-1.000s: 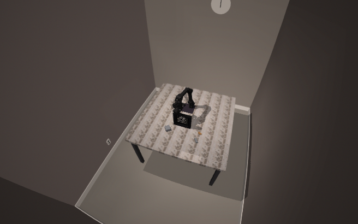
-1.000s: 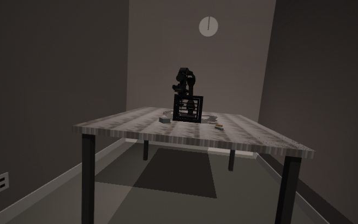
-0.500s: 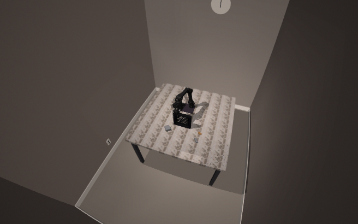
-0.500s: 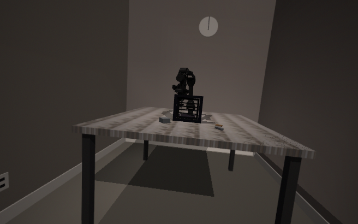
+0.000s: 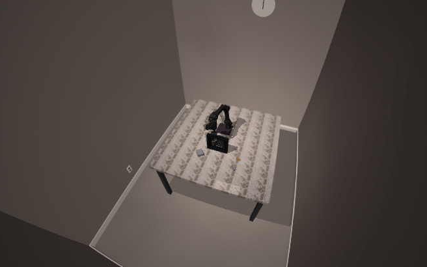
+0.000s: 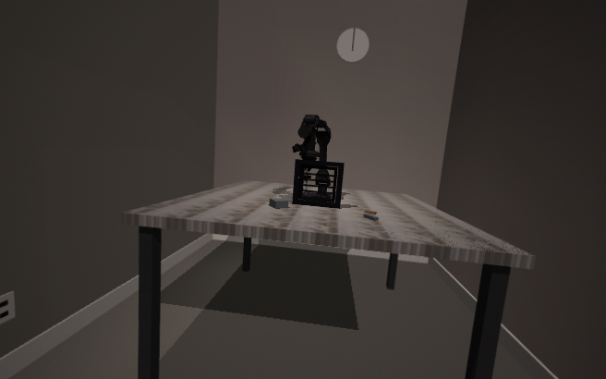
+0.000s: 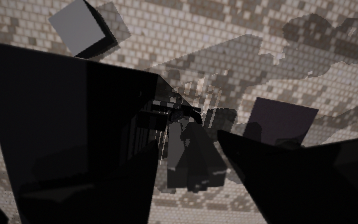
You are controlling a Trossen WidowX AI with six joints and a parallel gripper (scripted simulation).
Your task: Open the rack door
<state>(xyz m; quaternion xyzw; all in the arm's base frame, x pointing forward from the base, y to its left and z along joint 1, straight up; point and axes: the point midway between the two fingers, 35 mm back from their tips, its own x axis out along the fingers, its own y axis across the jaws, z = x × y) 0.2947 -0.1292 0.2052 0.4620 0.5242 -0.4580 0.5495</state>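
Note:
The black rack frame [image 5: 208,142] [image 6: 342,186] [image 7: 36,95] stands upright on the table [image 5: 181,142] [image 6: 230,207]. Its door is hard to tell from the dark bars behind the frame, and its angle cannot be read. A grey bar [image 7: 196,170], apparently the handle, shows in the wrist view between the fingertips. My gripper [image 7: 187,139] is open, one finger on each side of that bar. Whether a finger touches it is not clear. In the top and exterior views the arm [image 5: 220,111] [image 6: 312,127] reaches down behind the frame, which hides the fingertips.
A grey box [image 5: 199,152] [image 6: 278,203] [image 7: 76,29] lies just left of the frame in the top and exterior views. An orange piece [image 5: 237,158] [image 6: 369,212] and a small grey piece [image 5: 234,167] [image 6: 371,217] lie to the right, nearer the front. A dark purple plate [image 5: 222,129] [image 7: 283,121] lies by the arm's base.

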